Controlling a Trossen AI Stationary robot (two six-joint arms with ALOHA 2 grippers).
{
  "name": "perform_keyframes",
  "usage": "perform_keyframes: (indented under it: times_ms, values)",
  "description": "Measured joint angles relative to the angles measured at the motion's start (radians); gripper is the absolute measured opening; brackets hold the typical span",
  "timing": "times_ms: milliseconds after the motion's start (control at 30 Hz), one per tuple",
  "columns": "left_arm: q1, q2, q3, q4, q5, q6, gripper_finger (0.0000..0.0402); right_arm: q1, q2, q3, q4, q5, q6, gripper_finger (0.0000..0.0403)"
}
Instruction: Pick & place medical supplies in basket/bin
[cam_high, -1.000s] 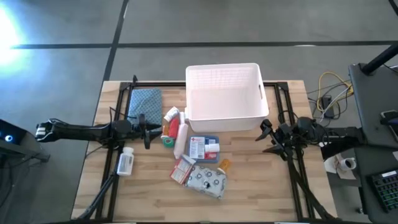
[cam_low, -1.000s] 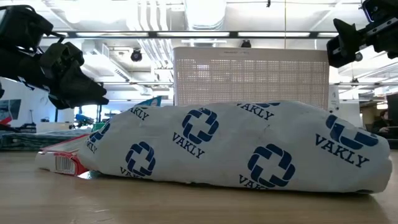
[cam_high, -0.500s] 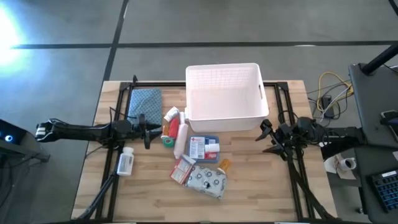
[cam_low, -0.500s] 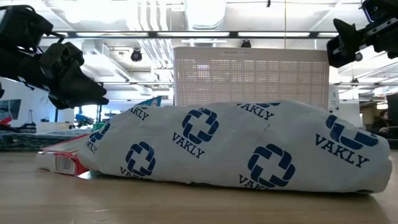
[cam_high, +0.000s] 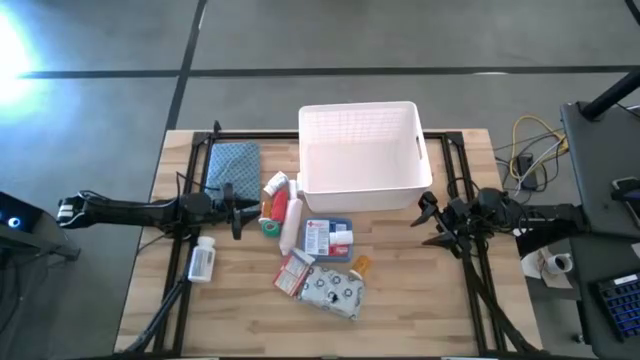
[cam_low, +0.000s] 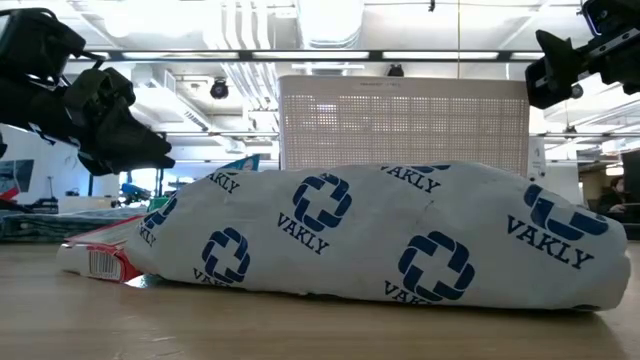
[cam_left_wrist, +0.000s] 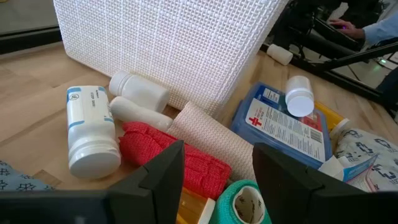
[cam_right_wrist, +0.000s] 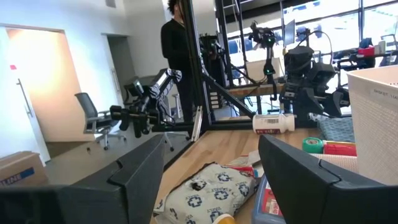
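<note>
Left gripper: jaws parted to a moderate gap, nothing between them, nothing touched. Positioned left of centre in the high view, just left of the red roll and the green roll. Seen past the fingers in the left wrist view: white pill bottle, cream roll, blue-white flat box.

Right gripper: jaws set wide apart, empty, clear of all items. Positioned right of centre in the high view, just below the lower right corner of the basket.

Supplies clustered at centre of the tabletop, below and left of the basket: red-white packet, silvery dotted pouch, small orange item. Second white bottle lying apart at lower left. Folded cloth at upper left of the tabletop. Basket interior showing no supplies.
</note>
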Motion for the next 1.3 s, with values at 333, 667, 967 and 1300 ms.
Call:
perform_keyframes:
  times_ms: [333, 667, 967, 1300]
  values:
    - [0.0, 0.0, 0.0, 0.0, 0.0, 0.0, 0.0171, 0.0, 0.0, 0.0, 0.0, -0.003, 0.0, 0.0255]
    - [0.0, 0.0, 0.0, 0.0, 0.0, 0.0, 0.0171, 0.0, 0.0, 0.0, 0.0, -0.003, 0.0, 0.0251]
    - [0.0, 0.0, 0.0, 0.0, 0.0, 0.0, 0.0171, 0.0, 0.0, 0.0, 0.0, -0.002, 0.0, 0.0254]
    - [0.0, 0.0, 0.0, 0.0, 0.0, 0.0, 0.0171, 0.0, 0.0, 0.0, 0.0, -0.002, 0.0, 0.0251]
